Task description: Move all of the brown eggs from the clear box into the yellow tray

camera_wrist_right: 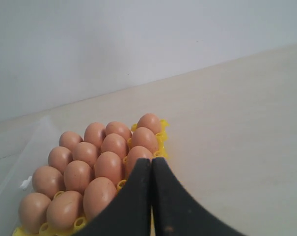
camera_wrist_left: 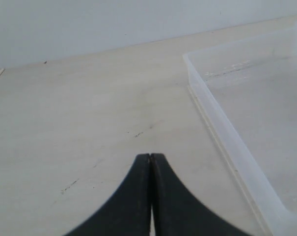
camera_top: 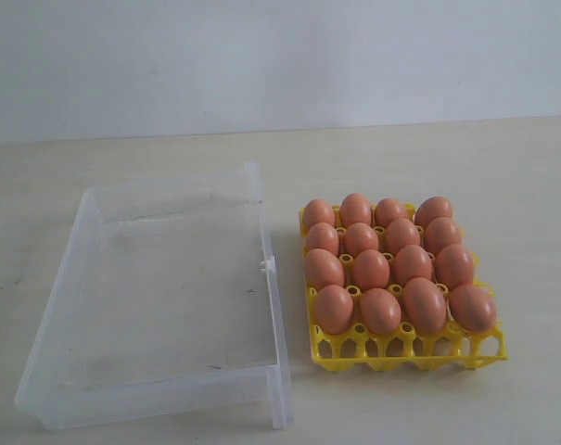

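Observation:
Several brown eggs (camera_top: 371, 269) fill the cells of the yellow tray (camera_top: 410, 350), which stands right of the clear box (camera_top: 273, 306). No egg shows inside the box. The exterior view shows neither arm. My left gripper (camera_wrist_left: 150, 157) is shut with nothing in it, above bare table beside the clear box (camera_wrist_left: 222, 128). Shut and holding nothing too, my right gripper (camera_wrist_right: 151, 161) hangs at the edge of the yellow tray (camera_wrist_right: 161, 135), with the brown eggs (camera_wrist_right: 108, 167) just beyond its black fingertips.
A pale wooden table (camera_top: 447, 167) carries both containers, and a white wall rises behind it. A small clip (camera_top: 268, 266) juts from the box's wall on the side that faces the tray.

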Controlling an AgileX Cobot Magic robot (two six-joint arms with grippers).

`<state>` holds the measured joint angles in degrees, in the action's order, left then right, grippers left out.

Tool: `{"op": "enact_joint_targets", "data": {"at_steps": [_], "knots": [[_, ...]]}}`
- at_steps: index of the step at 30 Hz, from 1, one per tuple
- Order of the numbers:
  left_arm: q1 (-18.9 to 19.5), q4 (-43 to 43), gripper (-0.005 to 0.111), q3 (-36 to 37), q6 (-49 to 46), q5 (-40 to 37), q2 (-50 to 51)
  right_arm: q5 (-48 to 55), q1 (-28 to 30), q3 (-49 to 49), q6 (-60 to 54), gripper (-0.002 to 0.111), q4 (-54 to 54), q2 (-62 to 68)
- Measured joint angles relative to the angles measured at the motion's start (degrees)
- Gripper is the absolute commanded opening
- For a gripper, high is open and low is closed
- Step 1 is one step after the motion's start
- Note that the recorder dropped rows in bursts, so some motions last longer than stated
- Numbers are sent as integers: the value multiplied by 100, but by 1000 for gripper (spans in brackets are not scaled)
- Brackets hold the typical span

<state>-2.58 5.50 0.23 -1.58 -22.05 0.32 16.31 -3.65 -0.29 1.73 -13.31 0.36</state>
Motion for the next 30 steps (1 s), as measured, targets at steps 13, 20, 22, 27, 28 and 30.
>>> {"op": "enact_joint_targets", "data": {"at_steps": [13, 20, 22, 27, 28, 30], "knots": [[0, 0, 0, 0, 0, 0, 0, 49, 235, 0, -14, 0, 0, 0], [0, 0, 0, 0, 0, 0, 0, 59, 235, 0, -14, 0, 0, 0], [0, 0, 0, 0, 0, 0, 0, 59, 235, 0, -14, 0, 0, 0], [0, 0, 0, 0, 0, 0, 0, 59, 235, 0, -14, 0, 0, 0], [0, 0, 0, 0, 0, 0, 0, 59, 235, 0, -14, 0, 0, 0], [0, 0, 0, 0, 0, 0, 0, 59, 235, 0, -14, 0, 0, 0]]}}
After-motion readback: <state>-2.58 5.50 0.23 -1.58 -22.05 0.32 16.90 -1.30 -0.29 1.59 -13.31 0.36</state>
